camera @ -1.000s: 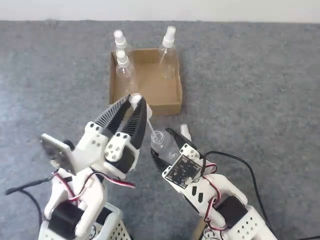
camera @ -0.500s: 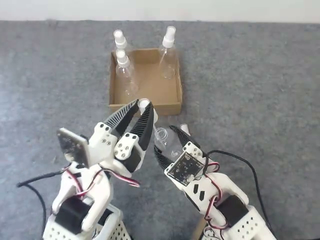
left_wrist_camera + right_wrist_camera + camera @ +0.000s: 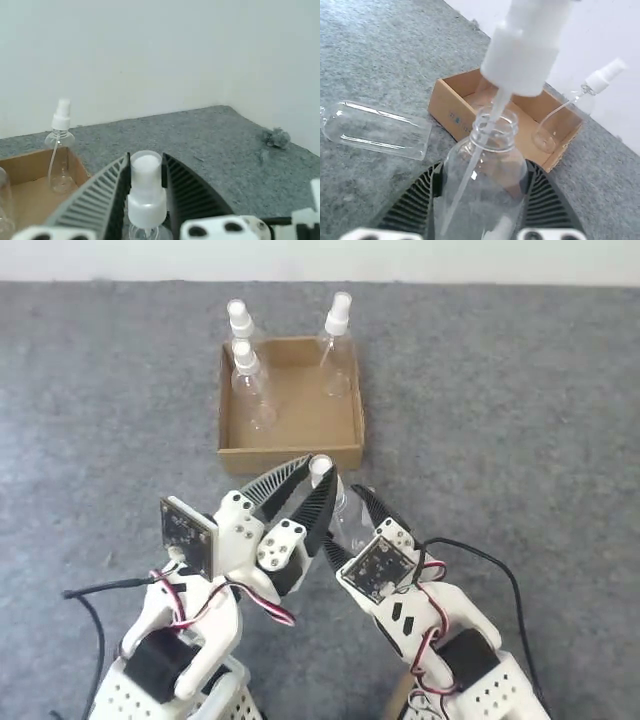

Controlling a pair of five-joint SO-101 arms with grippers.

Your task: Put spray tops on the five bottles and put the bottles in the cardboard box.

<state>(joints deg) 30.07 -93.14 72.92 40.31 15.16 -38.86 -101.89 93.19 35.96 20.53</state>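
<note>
Nearest us, both arms lean forward over the grey carpeted table, wrists angled toward each other. We see the right gripper clamped on an upright clear plastic bottle, just short of the box. The left gripper hangs above it, jaws closed on a white spray top whose thin tube dips into the bottle's open neck. A capless clear bottle lies on its side on the carpet. Farther off sits the shallow brown cardboard box, with one capped bottle at its left, another capped bottle at its far right, and a third capped bottle at its far-left corner.
</note>
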